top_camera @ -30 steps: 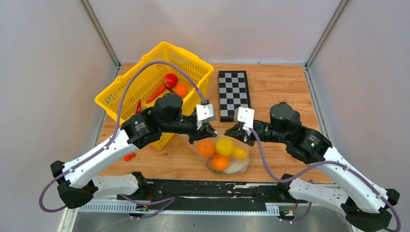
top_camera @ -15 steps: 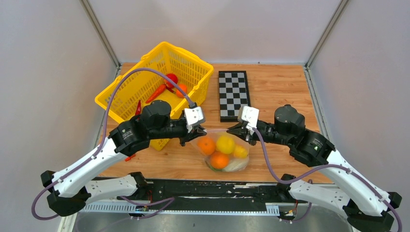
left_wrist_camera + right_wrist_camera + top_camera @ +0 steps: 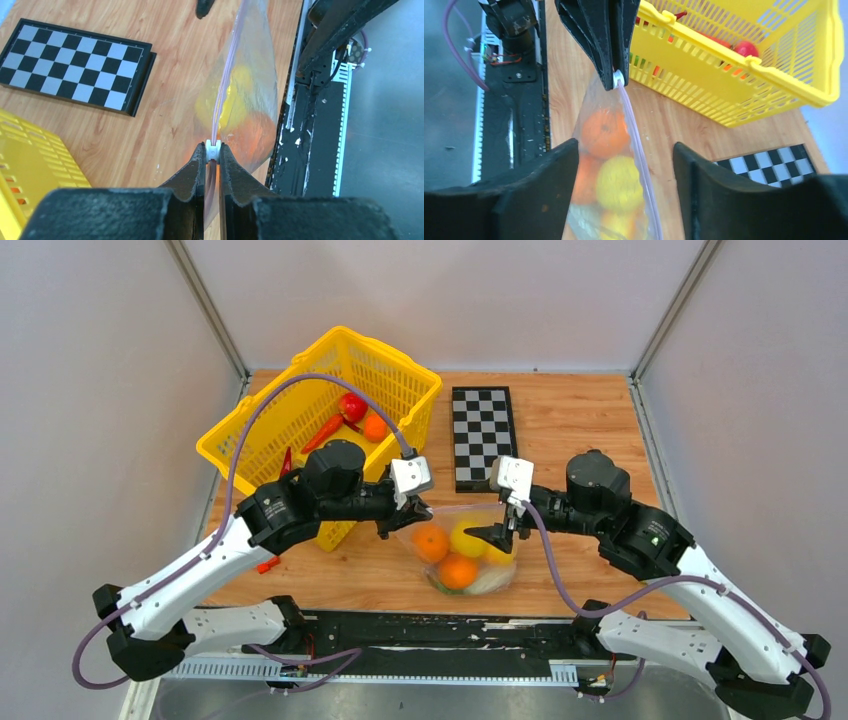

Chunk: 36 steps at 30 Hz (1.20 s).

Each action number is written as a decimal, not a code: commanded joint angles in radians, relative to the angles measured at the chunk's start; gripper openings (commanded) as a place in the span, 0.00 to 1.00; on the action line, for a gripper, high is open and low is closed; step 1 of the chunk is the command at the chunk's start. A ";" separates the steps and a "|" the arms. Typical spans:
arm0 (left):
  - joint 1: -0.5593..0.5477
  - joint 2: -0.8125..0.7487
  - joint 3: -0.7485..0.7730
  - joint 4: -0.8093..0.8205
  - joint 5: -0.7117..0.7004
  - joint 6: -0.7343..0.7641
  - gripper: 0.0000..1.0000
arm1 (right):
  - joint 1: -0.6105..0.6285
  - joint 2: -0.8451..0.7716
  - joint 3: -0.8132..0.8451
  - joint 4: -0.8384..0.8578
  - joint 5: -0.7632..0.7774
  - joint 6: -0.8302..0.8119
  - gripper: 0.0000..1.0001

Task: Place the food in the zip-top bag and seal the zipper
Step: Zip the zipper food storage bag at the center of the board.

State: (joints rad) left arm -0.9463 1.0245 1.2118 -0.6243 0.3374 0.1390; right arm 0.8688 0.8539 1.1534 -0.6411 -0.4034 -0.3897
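The zip-top bag [image 3: 470, 552] lies on the wood table between my two grippers. The food inside it is two orange pieces [image 3: 432, 542], two yellow ones [image 3: 466, 538] and a pale one [image 3: 490, 584]. My left gripper [image 3: 405, 516] is shut on the white slider [image 3: 213, 150] at the left end of the zipper [image 3: 225, 85]. The pinkish strip runs straight away from it. My right gripper [image 3: 505, 523] stands open astride the bag's right end, its fingers [image 3: 555, 172] on either side of the zipper [image 3: 636, 142] without touching it.
A yellow basket [image 3: 300, 425] at the back left holds a red tomato [image 3: 352, 406], a carrot and an orange piece. A folded checkerboard [image 3: 483, 435] lies behind the bag. A small red piece [image 3: 267, 564] sits near the front left edge. A black rail [image 3: 420, 630] runs along the near edge.
My right gripper has opened and let go of the bag's right end. The left gripper keeps its hold on the slider and has shifted a little left.
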 commanded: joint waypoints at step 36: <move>0.003 0.046 0.077 0.075 0.085 -0.040 0.00 | 0.006 0.216 0.191 -0.118 -0.129 -0.094 0.26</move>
State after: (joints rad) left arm -0.9463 1.0737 1.2392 -0.6014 0.3996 0.1101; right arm 0.8700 1.0565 1.3155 -0.7677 -0.4938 -0.4622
